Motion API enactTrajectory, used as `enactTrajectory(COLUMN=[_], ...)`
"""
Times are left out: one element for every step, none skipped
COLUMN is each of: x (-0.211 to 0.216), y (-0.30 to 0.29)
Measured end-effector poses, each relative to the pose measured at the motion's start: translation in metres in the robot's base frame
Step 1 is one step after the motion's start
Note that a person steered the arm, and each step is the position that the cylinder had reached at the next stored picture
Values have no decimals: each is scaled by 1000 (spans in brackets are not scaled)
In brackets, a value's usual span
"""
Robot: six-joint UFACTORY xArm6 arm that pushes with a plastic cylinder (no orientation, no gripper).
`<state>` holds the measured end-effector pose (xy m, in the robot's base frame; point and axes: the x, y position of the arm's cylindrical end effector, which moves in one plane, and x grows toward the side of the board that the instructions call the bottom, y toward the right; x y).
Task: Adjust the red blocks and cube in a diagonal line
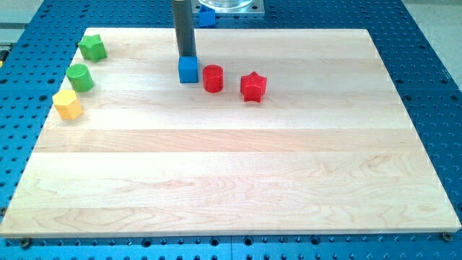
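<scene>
Now pincerless, tip (187, 56) set against blue cube's (188, 69) far edge, ready to shove it off-row from red cylinder (212, 78) and red star (253, 87) into a diagonal.

The scene is brightly and evenly lit, with soft, diffuse light that seems to come from overhead. The wooden board (231, 159) shows no hard glare; its pale grain reads clearly from the frame's top to its bottom. Shadows are faint and short: a thin dark edge hugs the base of the red cylinder (212, 78) and the red star (253, 87), and of the blue cube (188, 69) below the dark rod (183, 29). The blocks in the upper left of the frame cast equally weak shadows. Colours are saturated. Focus is fairly sharp throughout, with slight softness and compression blur along block edges. The board's sides converge toward the top from perspective.
</scene>
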<state>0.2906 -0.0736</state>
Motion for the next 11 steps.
enactTrajectory(x=[19,34,11,-7,-9,18,3,1,-1,3,18], y=[-29,-41,-44,-70,-117,-110,-39,36,30,28,16])
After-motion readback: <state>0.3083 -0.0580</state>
